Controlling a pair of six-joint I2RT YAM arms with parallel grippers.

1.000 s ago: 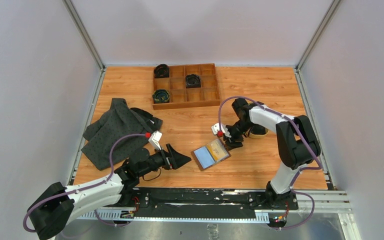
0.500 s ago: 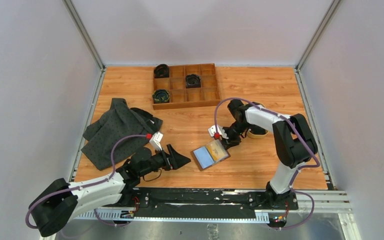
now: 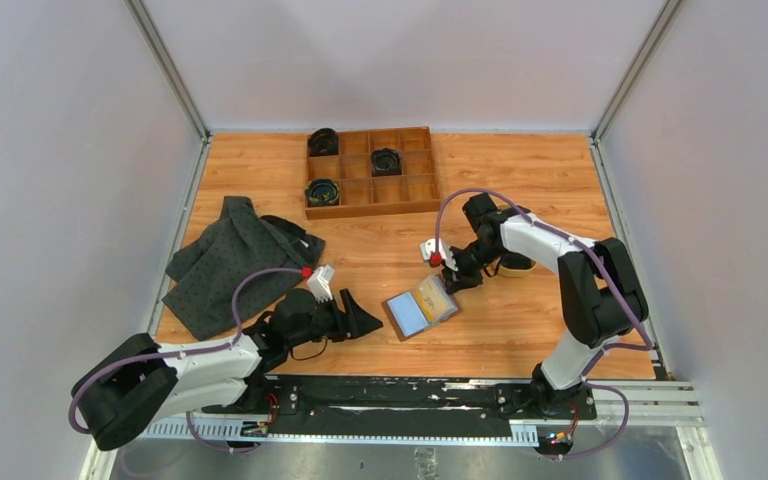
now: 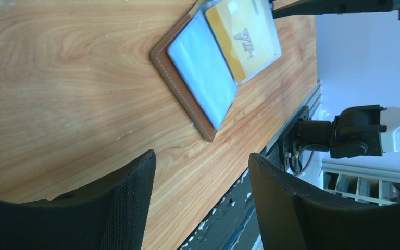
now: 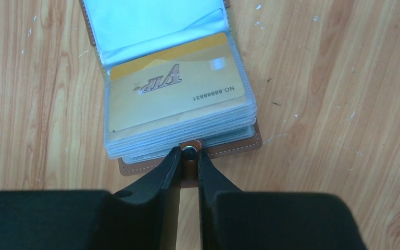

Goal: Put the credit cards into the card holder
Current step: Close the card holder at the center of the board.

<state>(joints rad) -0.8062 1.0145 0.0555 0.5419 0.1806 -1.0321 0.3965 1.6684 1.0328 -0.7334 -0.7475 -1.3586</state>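
The card holder (image 3: 412, 313) lies open on the table, brown leather with pale blue and clear sleeves. A yellow-gold credit card (image 5: 177, 99) sits inside its top clear sleeve; no other cards show. My right gripper (image 5: 189, 152) is shut on the holder's brown snap tab, its fingertips either side of the round stud, at the holder's far right edge (image 3: 450, 283). My left gripper (image 4: 202, 156) is open and empty, low over the table just left of the holder (image 4: 198, 78), also in the top view (image 3: 365, 322).
A brown wooden compartment tray (image 3: 370, 170) holding three black rolled items stands at the back. A dark grey cloth (image 3: 235, 260) lies at the left. A tan dish (image 3: 516, 266) sits partly behind the right arm. The table's front rail is close to the left gripper.
My right gripper closed on the holder's edge and the holder stayed where it was. My left arm has lowered and edged a little toward the holder.
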